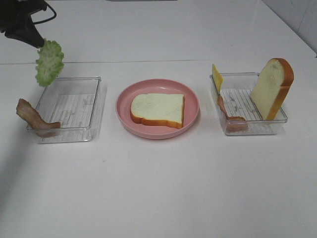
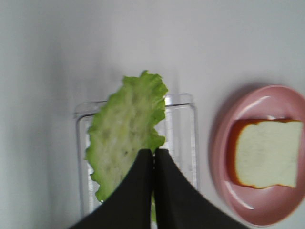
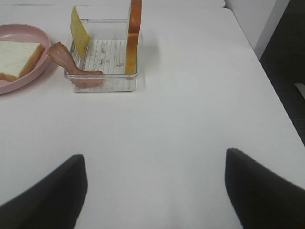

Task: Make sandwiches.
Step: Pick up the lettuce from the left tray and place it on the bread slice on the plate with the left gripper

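Observation:
My left gripper (image 1: pixel 37 43) hangs above the far corner of the left clear tray (image 1: pixel 97 101), shut on a ruffled green lettuce leaf (image 1: pixel 49 62) that dangles in the air. In the left wrist view its black fingers (image 2: pixel 138 191) pinch the lettuce (image 2: pixel 126 126) by its edge. One bread slice (image 1: pixel 157 109) lies flat on the pink plate (image 1: pixel 124 111) at the middle. The right tray (image 1: pixel 257 130) holds an upright bread slice (image 1: pixel 272 89), a yellow cheese square (image 1: pixel 217 78) and a bacon strip (image 1: pixel 230 118). My right gripper (image 3: pixel 155 155) stands open over bare table, near side of that tray.
A second bacon strip (image 1: pixel 33 118) drapes over the left tray's near left corner. The white table's right edge (image 3: pixel 267 81) runs past the right tray, with a dark gap beyond it.

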{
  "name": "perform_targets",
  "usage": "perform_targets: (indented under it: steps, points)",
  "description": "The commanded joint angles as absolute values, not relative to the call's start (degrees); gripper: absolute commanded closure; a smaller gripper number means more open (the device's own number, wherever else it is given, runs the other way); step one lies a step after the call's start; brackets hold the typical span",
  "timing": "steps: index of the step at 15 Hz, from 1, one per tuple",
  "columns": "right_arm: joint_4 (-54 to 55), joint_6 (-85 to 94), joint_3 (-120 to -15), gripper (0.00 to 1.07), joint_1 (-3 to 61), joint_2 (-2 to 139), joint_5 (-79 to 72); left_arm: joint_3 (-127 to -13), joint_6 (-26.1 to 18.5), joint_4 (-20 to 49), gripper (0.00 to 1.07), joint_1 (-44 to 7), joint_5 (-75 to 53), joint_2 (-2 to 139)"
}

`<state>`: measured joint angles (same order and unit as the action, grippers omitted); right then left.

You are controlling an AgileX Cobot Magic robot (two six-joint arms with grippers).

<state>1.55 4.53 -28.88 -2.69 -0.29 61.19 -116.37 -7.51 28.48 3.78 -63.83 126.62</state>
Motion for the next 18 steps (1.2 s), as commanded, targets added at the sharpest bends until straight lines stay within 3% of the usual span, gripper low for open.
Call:
perform_targets:
  steps: [1,3,5,9,13,18]
  points:
    - [1.3,4.1,-28.8,0.32,-3.1,-1.2,60.7,-116.5,-11.0,40.3,1.07,3.1,-64.1,125.1]
    - [1.3,4.1,-28.8,0.32,-3.1,-1.2,60.7,-116.5,-13.2,46.8,1.07,1.7,-63.9,125.0]
    - [1.3,4.1,-28.8,0.32,-3.1,-1.2,60.7,-116.5,-13.3,48.7,1.07,-0.7,-63.1,125.1]
    - [1.3,4.1,-28.8,0.32,-3.1,-1.2,60.7,-116.5,-13.4,49.0,1.07,-9.2,-57.5,125.4]
    - [1.3,4.1,-28.8,0.32,-3.1,-1.2,60.7,-116.5,-12.8,52.4,1.07,-21.8,-48.9,129.4]
    - [1.3,4.1,-28.8,0.32,-3.1,-1.2,60.7,-116.5,-13.3,51.1,1.07,-26.1,-49.1,135.6]
